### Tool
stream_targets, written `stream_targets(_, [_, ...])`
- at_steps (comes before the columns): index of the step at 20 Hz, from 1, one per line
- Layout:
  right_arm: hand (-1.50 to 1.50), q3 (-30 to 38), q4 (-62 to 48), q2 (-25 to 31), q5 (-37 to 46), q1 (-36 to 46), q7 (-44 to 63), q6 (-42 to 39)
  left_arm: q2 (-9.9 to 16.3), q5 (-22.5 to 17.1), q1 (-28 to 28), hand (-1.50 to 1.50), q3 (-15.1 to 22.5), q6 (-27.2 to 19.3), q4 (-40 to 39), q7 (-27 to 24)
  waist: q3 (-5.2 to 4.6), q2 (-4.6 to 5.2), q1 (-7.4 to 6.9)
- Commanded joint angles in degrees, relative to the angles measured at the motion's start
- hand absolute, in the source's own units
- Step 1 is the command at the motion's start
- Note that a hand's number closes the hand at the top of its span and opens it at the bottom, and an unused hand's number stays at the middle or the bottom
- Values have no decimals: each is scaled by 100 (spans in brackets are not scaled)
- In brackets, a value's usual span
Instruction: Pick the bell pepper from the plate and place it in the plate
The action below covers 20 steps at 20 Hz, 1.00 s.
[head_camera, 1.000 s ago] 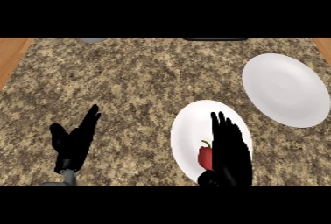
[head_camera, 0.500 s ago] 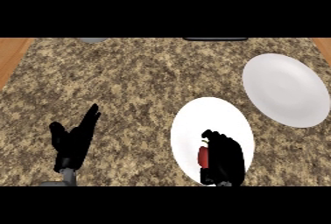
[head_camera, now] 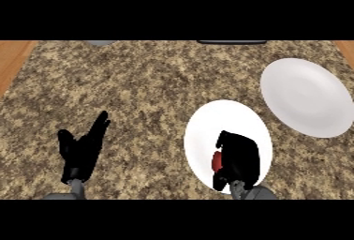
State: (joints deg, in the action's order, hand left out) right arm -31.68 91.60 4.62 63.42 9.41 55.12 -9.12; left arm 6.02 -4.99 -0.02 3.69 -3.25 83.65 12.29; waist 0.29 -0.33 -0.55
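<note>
Centrally low: right hand (head_camera: 240, 157) clenched round red bell pepper (head_camera: 217, 161) over near plate (head_camera: 214, 123). Upper right: second plate (head_camera: 307, 96). Lower left: left hand (head_camera: 81, 149), fingers released, resting.

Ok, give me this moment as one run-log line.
phase: grasp | right hand: fingers curled round bell pepper over near plate | left hand: open, resting | far plate: target
</note>
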Motion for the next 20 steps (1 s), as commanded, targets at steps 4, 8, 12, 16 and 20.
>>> stream_targets(4, [150,1810,-1006,-450,157,1363,1684,867,-12,-1,-121,0,141,151,-8,84,-23,264,-274])
stream_targets(8, [150,2384,-1424,-324,1066,2420,1719,1480,-189,49,-96,0,329,134,5,78,-39,257,-466])
stream_targets(12, [150,2710,-1857,-176,2058,3167,2008,1850,-90,99,-131,0,307,195,-66,46,-52,270,-568])
stream_targets(16, [150,3155,-2143,-110,2805,3694,2240,2315,-105,52,-176,0,311,238,-71,128,-42,280,-591])
stream_targets(20, [150,3678,-2202,-149,3426,3951,2566,2795,-93,46,-221,0,277,235,-42,133,-30,258,-521])
